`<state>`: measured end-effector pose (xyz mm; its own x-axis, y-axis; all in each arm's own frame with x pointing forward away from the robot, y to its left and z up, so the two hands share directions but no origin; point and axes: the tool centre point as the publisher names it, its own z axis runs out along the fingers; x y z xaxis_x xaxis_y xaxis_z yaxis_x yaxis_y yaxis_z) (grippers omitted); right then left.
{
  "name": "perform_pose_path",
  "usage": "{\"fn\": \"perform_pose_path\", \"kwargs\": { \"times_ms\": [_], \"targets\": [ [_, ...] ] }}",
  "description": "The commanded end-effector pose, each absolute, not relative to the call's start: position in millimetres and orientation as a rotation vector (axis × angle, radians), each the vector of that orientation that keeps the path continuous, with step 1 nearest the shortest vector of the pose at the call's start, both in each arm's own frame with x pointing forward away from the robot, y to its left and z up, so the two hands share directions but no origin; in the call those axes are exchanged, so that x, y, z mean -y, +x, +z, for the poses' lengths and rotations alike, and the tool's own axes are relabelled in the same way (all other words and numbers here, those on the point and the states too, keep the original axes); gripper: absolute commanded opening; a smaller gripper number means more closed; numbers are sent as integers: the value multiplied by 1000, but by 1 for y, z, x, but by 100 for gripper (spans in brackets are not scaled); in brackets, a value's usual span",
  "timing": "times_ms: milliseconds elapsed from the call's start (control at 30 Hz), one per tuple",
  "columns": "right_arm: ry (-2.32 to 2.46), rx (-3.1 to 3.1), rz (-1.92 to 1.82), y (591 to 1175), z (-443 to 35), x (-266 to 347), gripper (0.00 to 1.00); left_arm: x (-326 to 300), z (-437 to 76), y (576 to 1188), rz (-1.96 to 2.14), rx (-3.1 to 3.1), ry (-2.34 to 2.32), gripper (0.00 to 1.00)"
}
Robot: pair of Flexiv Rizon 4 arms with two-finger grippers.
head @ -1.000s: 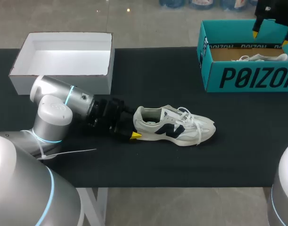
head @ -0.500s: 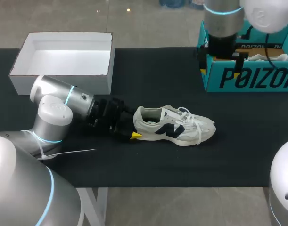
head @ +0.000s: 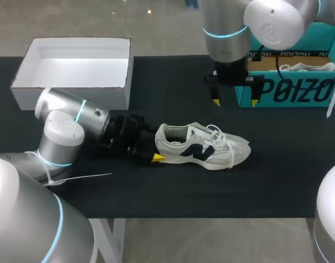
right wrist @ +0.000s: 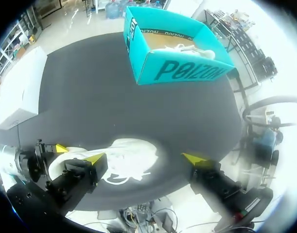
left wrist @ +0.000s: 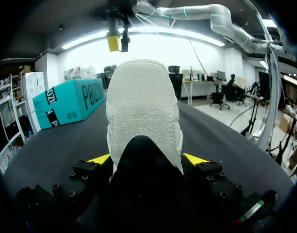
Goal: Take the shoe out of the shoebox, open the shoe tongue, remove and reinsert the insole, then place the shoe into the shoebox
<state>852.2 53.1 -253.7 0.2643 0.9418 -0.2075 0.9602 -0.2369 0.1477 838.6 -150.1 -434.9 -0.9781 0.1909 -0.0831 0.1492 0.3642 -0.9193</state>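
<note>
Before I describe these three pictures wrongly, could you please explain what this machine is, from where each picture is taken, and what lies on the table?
This is a robot with two arms, each ending in a two-fingered pincer with yellow tips. The wide picture looks down on the black table from above and behind the robot. The two round pictures come from cameras on the wrists. On the table lie a white sneaker, an open white box and an open teal shoebox with another shoe inside. The left pincer holds the sneaker's heel from both sides. The right pincer hangs open and empty above the table, near the shoebox.
</note>
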Motion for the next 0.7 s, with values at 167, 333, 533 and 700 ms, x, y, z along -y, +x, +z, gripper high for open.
{"fn": "perform_pose_path", "kwargs": {
  "times_ms": [167,333,533,700],
  "targets": [
    [2291,-1765,-115,854,-254,-54,100,152,-437,838,1723,2565,-319,0],
    [2267,-1788,-181,844,-268,-76,100,152,-437,838,1723,2565,-319,0],
    [2261,-1812,-261,827,-296,-111,100,152,-437,838,1723,2565,-319,0],
    [2288,-1817,-264,819,-313,-132,100,152,-437,838,1723,2565,-319,0]
  ]
}}
